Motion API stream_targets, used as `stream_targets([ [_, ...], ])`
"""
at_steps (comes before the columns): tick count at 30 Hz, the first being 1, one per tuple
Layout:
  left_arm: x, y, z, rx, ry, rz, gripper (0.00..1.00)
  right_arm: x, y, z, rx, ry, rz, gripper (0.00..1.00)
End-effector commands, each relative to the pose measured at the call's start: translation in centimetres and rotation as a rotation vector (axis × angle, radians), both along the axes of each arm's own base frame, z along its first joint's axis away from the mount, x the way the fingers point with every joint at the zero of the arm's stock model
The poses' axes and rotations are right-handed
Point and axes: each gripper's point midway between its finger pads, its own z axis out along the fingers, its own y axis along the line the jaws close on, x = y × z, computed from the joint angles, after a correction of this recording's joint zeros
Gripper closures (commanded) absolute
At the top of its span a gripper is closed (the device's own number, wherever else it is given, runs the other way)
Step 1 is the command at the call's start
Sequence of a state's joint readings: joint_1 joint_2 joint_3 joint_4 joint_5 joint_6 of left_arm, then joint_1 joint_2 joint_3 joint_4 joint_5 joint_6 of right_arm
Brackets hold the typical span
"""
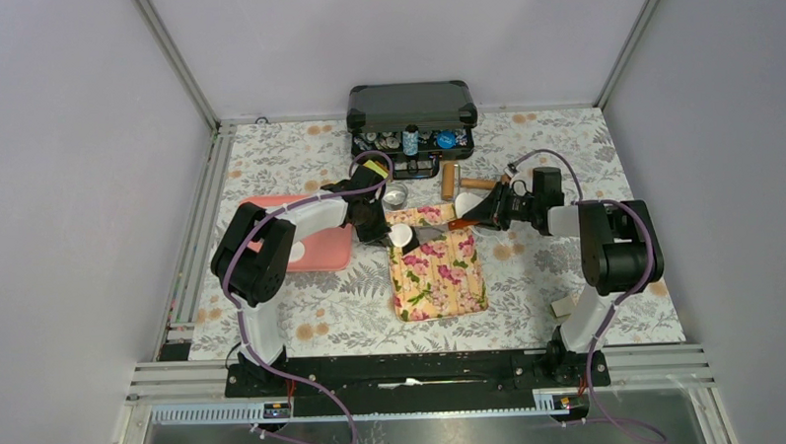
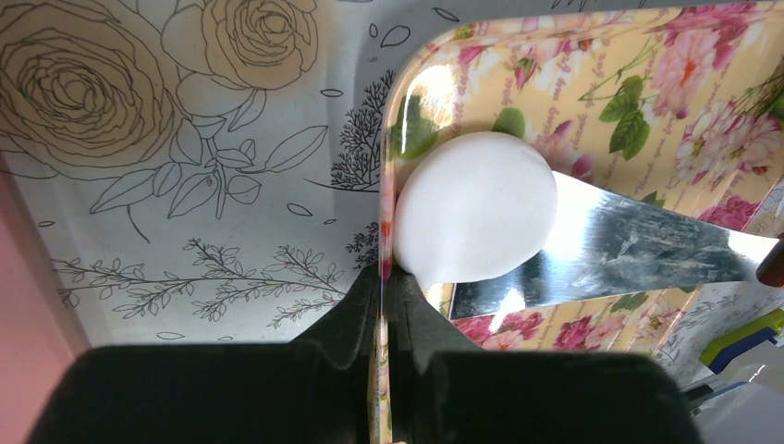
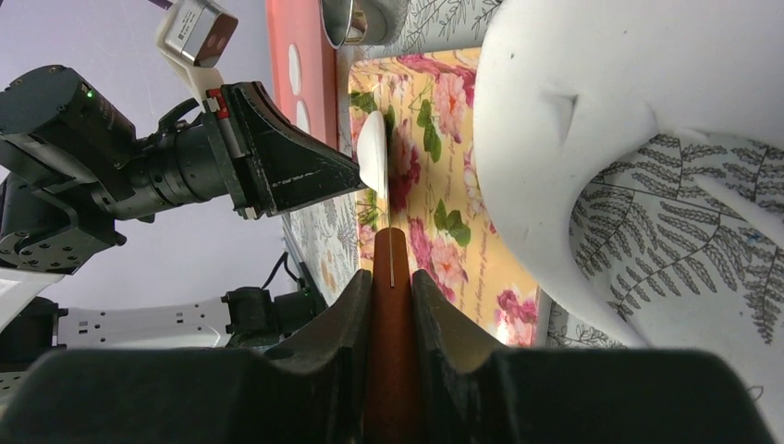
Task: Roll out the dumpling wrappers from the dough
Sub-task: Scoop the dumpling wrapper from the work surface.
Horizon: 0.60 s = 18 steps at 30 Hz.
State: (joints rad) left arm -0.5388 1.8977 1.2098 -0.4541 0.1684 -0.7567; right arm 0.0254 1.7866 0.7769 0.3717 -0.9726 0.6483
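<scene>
The dumpling wrapper (image 1: 400, 235) sits at the edge of the board (image 1: 440, 280), tray (image 1: 326, 250) left, case (image 1: 411, 108) behind.

Left arm (image 1: 272, 248): rises from lower left and bends toward frame centre. The left gripper (image 1: 393, 230) has its jaws pinched on the edge of the floral board.

Right arm (image 1: 607, 242): folded in from the right side. The right gripper (image 1: 480, 215) points left, clamped on a brown handle (image 3: 392, 324).

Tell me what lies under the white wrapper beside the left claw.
A shiny blade runs under the wrapper, with the floral tray below both. The blade's tip and the tray patch behind the wrapper are covered.
</scene>
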Motion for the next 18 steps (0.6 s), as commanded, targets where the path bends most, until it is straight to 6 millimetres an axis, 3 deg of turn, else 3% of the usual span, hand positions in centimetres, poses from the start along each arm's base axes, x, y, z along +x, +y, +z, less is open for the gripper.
stream_targets([
  [1, 0.9, -0.3, 1.0, -0.016, -0.032, -0.007, 1.00, 1.3, 0.1, -1.2, -0.038, -0.053, -0.032, 1.00],
  [18, 1.0, -0.3, 1.1, -0.015, -0.036, -0.012, 1.00, 2.0, 1.1, -1.3, 0.075, -0.071, -0.059, 1.00],
])
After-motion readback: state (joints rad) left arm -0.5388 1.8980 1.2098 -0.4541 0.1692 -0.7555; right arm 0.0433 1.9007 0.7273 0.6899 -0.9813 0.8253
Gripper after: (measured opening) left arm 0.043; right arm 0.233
